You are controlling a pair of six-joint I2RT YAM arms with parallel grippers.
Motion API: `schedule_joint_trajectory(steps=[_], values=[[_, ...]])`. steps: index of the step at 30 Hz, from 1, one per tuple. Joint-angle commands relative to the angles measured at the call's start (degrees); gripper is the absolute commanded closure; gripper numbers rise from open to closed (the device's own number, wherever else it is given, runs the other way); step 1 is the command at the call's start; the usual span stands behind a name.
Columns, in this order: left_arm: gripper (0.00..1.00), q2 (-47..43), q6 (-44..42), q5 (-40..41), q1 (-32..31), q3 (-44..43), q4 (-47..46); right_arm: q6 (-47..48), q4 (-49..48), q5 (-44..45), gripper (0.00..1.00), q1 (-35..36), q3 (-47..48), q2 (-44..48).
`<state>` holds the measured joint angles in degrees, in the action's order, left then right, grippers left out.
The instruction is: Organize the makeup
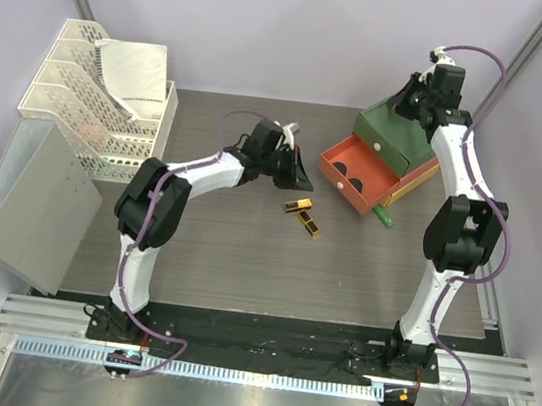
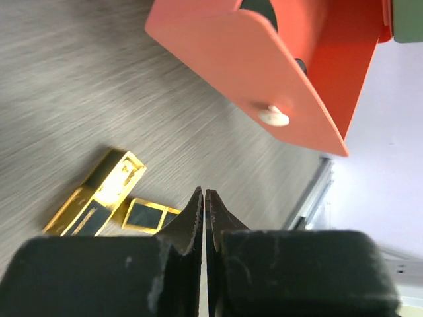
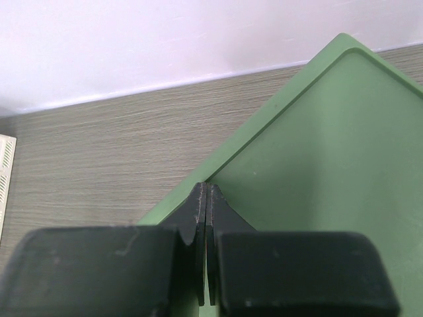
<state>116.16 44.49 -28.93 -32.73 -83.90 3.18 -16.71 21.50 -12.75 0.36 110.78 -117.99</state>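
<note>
Two black-gold sticks (image 1: 298,205) (image 1: 309,225) lie on the table mid-centre; they also show in the left wrist view (image 2: 99,191) (image 2: 149,214). My left gripper (image 1: 297,174) (image 2: 205,193) is shut and empty, just above and left of them. The orange drawer (image 1: 375,182) (image 2: 264,59) is pulled open with two black round compacts (image 1: 342,165) (image 1: 359,184) inside. A green tube (image 1: 383,218) pokes out beside the drawer's front corner. My right gripper (image 1: 408,103) (image 3: 207,187) is shut and empty over the green top of the drawer box (image 3: 330,132). The orange tube and peach bottle are out of view.
The stacked drawer box (image 1: 387,129) stands at the back right. The drawer's white knob (image 2: 273,117) faces the left gripper. White mesh trays (image 1: 84,96) with a pale sheet (image 1: 133,68) stand at the back left, a grey bin (image 1: 26,189) in front of them.
</note>
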Motion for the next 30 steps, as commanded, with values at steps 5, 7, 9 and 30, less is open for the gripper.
schedule_joint_trajectory(steps=[5, 7, 9, 30], values=[[1.0, 6.79, 10.09, -7.98, -0.76, -6.97, -13.29, 2.38, 26.14, 3.17, 0.99, 0.34, -7.69, -8.13], [1.0, 8.81, 10.35, -8.51, -0.84, -10.05, -12.85, 2.47, 26.14, 3.17, 0.99, 0.43, -7.69, -8.13], [1.0, 10.48, 11.05, -8.6, -0.93, -13.11, -12.24, 2.47, 26.14, 3.44, 0.99, 0.34, -7.69, -8.22], [1.0, 34.66, 24.06, -6.41, -8.32, -47.23, -14.15, 2.3, 26.14, 2.65, 0.99, -1.68, -7.6, -8.65]])
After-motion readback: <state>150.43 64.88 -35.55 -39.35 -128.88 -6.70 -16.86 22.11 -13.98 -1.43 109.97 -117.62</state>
